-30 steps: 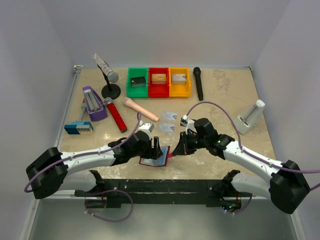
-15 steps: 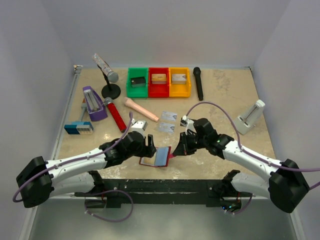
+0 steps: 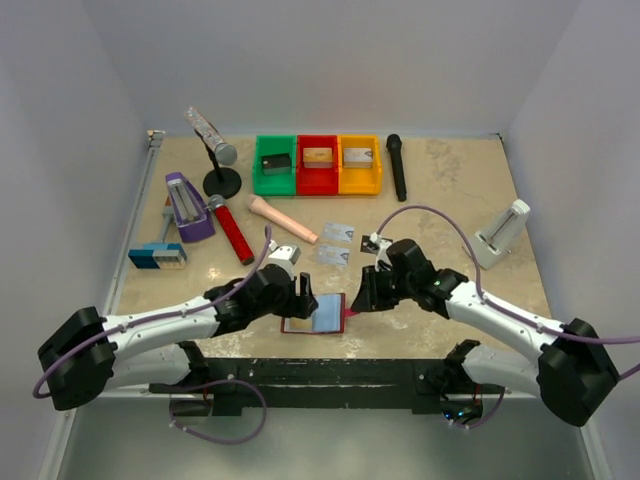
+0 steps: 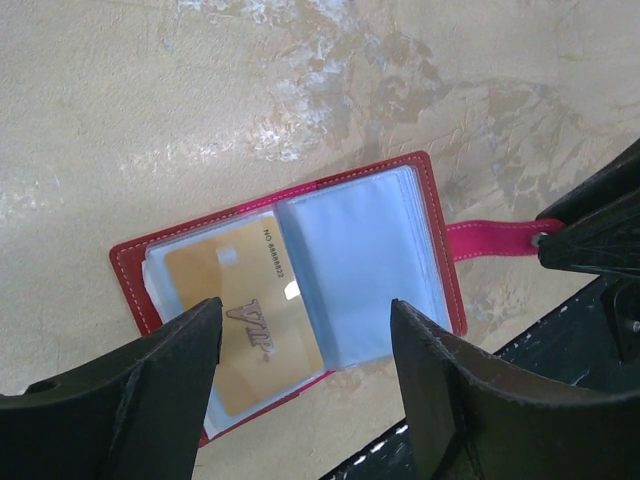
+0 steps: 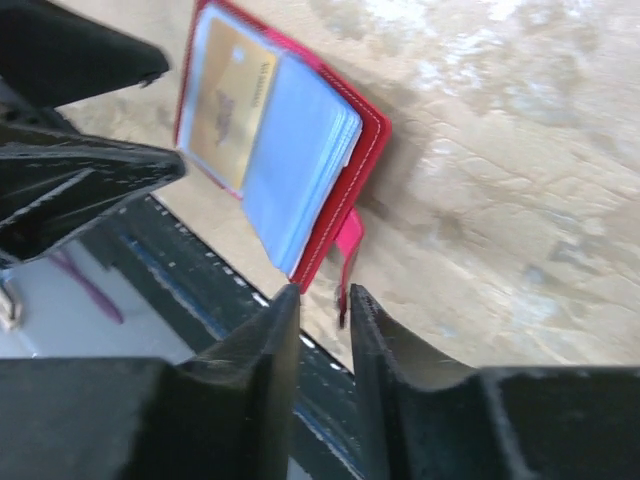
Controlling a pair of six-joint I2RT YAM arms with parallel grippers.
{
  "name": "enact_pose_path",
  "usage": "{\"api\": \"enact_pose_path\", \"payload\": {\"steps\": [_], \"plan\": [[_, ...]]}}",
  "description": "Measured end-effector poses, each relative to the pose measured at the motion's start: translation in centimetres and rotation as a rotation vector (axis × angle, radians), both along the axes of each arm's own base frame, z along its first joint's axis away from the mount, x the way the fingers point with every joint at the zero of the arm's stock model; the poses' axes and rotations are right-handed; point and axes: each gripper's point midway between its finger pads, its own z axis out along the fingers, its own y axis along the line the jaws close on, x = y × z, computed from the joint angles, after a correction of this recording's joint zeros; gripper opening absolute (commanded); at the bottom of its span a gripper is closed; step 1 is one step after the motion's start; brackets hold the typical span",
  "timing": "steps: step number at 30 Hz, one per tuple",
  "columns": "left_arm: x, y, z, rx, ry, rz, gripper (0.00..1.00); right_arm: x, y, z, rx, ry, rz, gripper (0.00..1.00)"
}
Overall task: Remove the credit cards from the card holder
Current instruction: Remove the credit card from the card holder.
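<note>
The dark red card holder (image 3: 315,315) lies open and flat near the table's front edge. It also shows in the left wrist view (image 4: 430,200) and the right wrist view (image 5: 365,160). A gold credit card (image 4: 245,320) sits in its left clear pocket; the right pale blue pockets look blank. Two pale credit cards (image 3: 340,233) (image 3: 332,254) lie loose on the table behind it. My left gripper (image 3: 300,297) (image 4: 305,330) is open and empty over the holder's left half. My right gripper (image 3: 358,300) (image 5: 322,300) has its jaws close together on the holder's red tab (image 4: 490,238).
Green (image 3: 275,165), red (image 3: 318,163) and yellow (image 3: 360,163) bins stand at the back. A black microphone (image 3: 397,167), a red microphone (image 3: 232,230), a pink cylinder (image 3: 282,220), a purple object (image 3: 187,207) and a white stand (image 3: 502,233) surround the work area. The black front rail (image 3: 320,370) is just below the holder.
The holder's raised flap has dropped and it now lies flat open. My left gripper pulled back left off it, then came back over its left side. The right gripper barely moved.
</note>
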Motion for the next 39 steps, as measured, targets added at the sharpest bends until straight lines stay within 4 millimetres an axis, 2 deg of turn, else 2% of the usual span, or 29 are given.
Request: {"api": "enact_pose_path", "payload": {"steps": [3, 5, 7, 9, 10, 13, 15, 17, 19, 21, 26, 33, 39], "plan": [[-0.3, 0.5, 0.0, -0.009, -0.002, 0.006, 0.72, 0.1, -1.2, -0.5, -0.058, -0.005, -0.042, 0.46], [-0.4, 0.7, 0.5, -0.026, -0.014, 0.012, 0.72, 0.0, -2.2, -0.6, -0.103, -0.008, -0.072, 0.50], [-0.3, 0.9, 1.2, -0.051, -0.029, 0.024, 0.72, 0.2, -3.2, -0.2, -0.146, -0.024, -0.099, 0.50], [-0.4, 1.1, 1.9, -0.077, -0.043, 0.033, 0.69, 0.5, -3.5, 1.1, -0.141, -0.064, -0.111, 0.47], [-0.4, 1.3, 2.2, -0.088, -0.050, 0.037, 0.67, 0.6, -3.3, 2.0, -0.117, -0.091, -0.108, 0.46], [-0.4, 1.5, 2.6, -0.119, -0.065, 0.047, 0.55, 0.7, -1.9, 4.6, -0.006, -0.152, -0.067, 0.32], [-0.3, 1.7, 2.5, -0.133, -0.066, 0.054, 0.42, 0.7, -0.2, 5.7, 0.077, -0.157, -0.022, 0.24], [-0.2, 1.8, 2.3, -0.138, -0.061, 0.064, 0.28, 0.9, 1.5, 6.1, 0.142, -0.140, 0.017, 0.20], [0.0, 2.0, 1.8, -0.131, -0.051, 0.075, 0.20, 1.2, 3.3, 5.4, 0.185, -0.092, 0.045, 0.19], [0.1, 2.0, 1.2, -0.123, -0.042, 0.083, 0.15, 1.4, 4.7, 3.8, 0.203, -0.028, 0.057, 0.20], [0.3, 2.3, -0.6, -0.098, -0.019, 0.097, 0.03, 1.0, 6.8, 1.1, 0.203, 0.057, 0.082, 0.24], [0.4, 2.3, -2.5, -0.059, 0.012, 0.101, 0.00, 0.3, 9.0, -1.6, 0.172, 0.134, 0.114, 0.23], [0.2, 2.6, -3.4, -0.048, 0.027, 0.109, 0.00, 0.6, 9.5, -2.9, 0.160, 0.166, 0.099, 0.26]]}}
